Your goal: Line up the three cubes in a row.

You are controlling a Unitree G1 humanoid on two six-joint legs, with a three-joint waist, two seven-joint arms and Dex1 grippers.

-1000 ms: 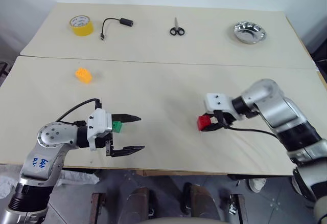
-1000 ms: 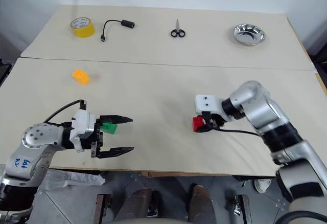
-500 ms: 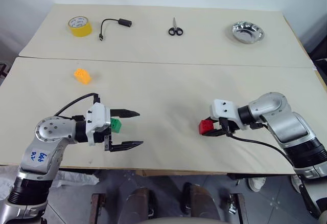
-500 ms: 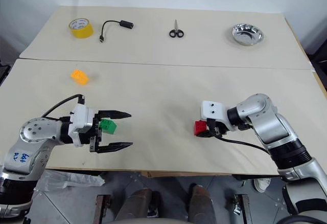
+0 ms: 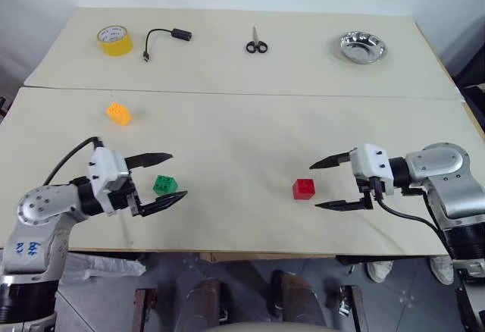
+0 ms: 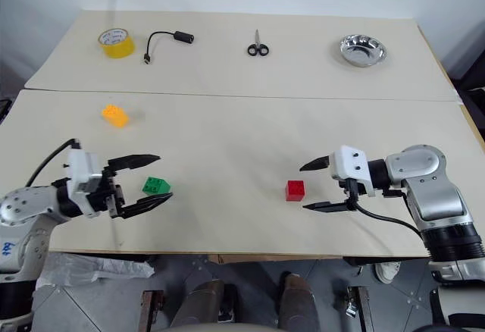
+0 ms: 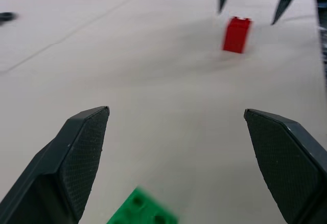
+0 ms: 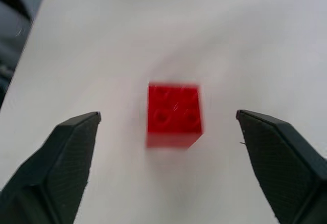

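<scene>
While both arms hung low over the table (image 5: 242, 127), the head view showed the left gripper (image 5: 168, 176) spread wide around the green cube (image 5: 164, 185) without gripping it, the right gripper (image 5: 327, 183) released just right of the red cube (image 5: 304, 188), and the orange-yellow cube (image 5: 117, 112) far left. The left wrist view showed the green cube near, between parted fingers (image 7: 82, 152). The right wrist view showed the red cube free.

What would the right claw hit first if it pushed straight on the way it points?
Probably the red cube, which stands on the table just ahead of the open right claw, centred between its fingers in the wrist view.
</scene>
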